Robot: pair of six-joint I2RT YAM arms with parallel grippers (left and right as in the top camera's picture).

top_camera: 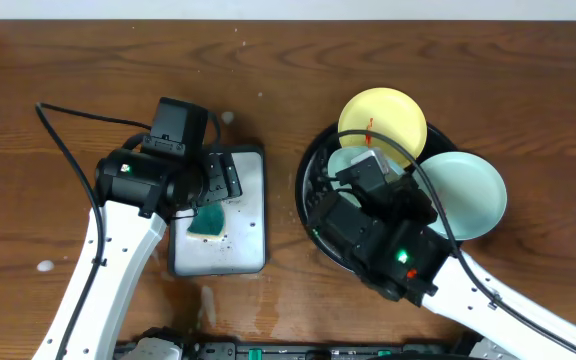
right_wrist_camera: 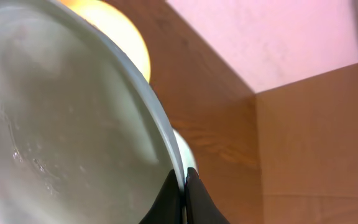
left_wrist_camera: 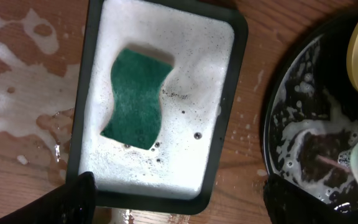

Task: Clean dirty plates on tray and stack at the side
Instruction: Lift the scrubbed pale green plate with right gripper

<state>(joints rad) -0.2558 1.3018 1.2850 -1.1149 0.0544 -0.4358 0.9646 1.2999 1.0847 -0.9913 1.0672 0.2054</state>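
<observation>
Toward the counter's right edge, the right tool [right_wrist_camera: 185, 186] pinches a mint plate [right_wrist_camera: 61, 124] over the black tray [top_camera: 306, 190]; the left tool [left_wrist_camera: 182, 202] gapes empty above the sponge [left_wrist_camera: 135, 99]. No plate is stacked yet.

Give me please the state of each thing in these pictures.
Left gripper: open, above the grey tray.
Right gripper: shut on the rim of a mint plate.
Sponge: lying in foam, not held.
Grey tray: filled with foam.
Black tray: wet, foam streaks.
Yellow plate: red smear, not held.
Second mint plate: no smear visible, not held.
</observation>
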